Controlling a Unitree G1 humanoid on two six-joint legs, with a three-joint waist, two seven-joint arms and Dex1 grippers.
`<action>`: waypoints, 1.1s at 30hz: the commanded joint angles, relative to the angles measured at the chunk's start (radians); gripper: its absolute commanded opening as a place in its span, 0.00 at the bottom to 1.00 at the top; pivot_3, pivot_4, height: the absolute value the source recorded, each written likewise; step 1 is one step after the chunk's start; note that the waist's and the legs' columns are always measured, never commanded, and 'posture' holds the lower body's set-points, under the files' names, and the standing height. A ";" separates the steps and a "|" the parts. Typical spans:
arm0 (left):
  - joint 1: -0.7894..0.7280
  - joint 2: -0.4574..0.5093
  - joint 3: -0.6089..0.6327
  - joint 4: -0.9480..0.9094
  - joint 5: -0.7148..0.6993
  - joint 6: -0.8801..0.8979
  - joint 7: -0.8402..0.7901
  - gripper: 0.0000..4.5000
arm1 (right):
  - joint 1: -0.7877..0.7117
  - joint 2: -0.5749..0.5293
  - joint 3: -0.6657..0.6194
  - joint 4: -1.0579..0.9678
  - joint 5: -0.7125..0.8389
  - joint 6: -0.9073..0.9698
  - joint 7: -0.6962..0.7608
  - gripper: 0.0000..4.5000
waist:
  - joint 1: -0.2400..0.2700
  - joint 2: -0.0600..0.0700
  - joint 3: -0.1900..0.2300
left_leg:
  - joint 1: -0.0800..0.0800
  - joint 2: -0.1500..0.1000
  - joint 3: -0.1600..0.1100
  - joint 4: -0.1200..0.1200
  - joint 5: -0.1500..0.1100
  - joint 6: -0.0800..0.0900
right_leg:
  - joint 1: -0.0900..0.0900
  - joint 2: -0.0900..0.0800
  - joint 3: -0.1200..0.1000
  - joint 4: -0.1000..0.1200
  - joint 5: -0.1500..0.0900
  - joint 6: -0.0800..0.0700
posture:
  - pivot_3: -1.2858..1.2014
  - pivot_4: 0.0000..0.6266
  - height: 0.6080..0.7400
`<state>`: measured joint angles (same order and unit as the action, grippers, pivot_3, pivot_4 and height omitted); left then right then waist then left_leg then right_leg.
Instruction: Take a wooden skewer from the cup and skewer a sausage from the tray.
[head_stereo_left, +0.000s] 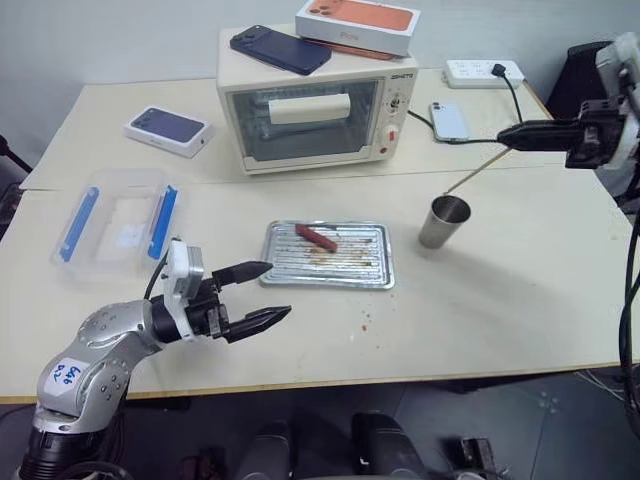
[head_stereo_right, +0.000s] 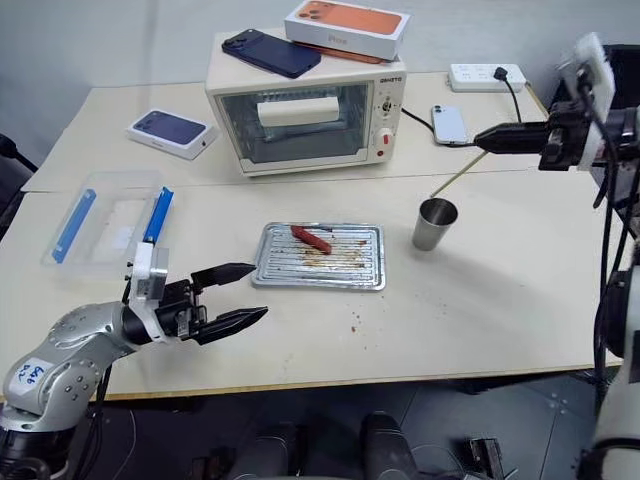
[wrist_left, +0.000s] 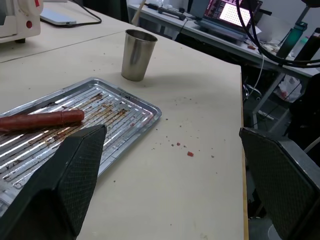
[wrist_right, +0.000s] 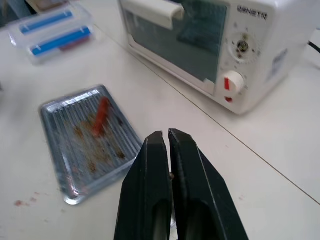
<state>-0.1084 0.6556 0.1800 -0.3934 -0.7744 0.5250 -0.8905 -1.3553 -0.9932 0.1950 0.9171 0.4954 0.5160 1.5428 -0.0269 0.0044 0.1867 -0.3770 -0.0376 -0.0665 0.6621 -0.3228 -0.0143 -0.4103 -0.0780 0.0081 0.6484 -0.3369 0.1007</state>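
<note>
Pinching the skewer (head_stereo_left: 475, 172) above the cup (head_stereo_left: 444, 222), the right gripper (head_stereo_left: 506, 137) has half done; the sausage (head_stereo_left: 316, 237) lies unpierced on the tray (head_stereo_left: 375, 270), left gripper (head_stereo_left: 260, 293) spread nearby.

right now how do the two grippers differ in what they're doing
The left gripper is low over the table's near edge, jaws open and empty, pointing at the tray. The right gripper is raised above the cup, jaws shut on the wooden skewer, which slants down from its tip toward the cup. Both have two black fingers.
</note>
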 joint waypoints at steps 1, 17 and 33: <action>-0.073 -0.035 0.012 0.003 -0.065 0.009 0.000 1.00 | 0.053 0.045 -0.083 -0.193 0.212 0.167 0.072 0.01 | 0.000 0.000 0.000 | 0.000 0.000 0.000 0.000 0.000 0.000 | 0.000 0.000 0.000 0.000 0.000 0.000 | 0.52 0.24 1.00; -0.283 -0.218 -0.115 0.048 -0.046 0.017 0.057 1.00 | 0.546 0.478 -0.331 -0.914 0.518 0.389 -0.346 0.01 | 0.027 -0.001 0.000 | -0.012 -0.002 -0.005 0.016 -0.001 0.000 | -0.006 -0.001 -0.003 0.008 0.001 0.001 | 0.52 0.24 1.00; -0.295 -0.237 -0.113 0.047 -0.050 0.015 0.063 0.19 | 0.648 0.518 -0.332 -1.001 0.523 0.357 -0.423 0.00 | 0.024 -0.001 0.000 | -0.011 -0.002 -0.005 0.016 -0.001 0.001 | -0.006 0.000 -0.003 0.009 0.001 0.001 | 0.52 0.24 1.00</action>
<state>-0.3876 0.4218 0.0597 -0.3342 -0.8149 0.5460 -0.8301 -0.7141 -0.4824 -0.1269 -0.0406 1.0081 0.8917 1.1162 -0.0024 0.0039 0.1866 -0.3879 -0.0394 -0.0715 0.6783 -0.3238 -0.0134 -0.4163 -0.0784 0.0054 0.6573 -0.3363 0.1016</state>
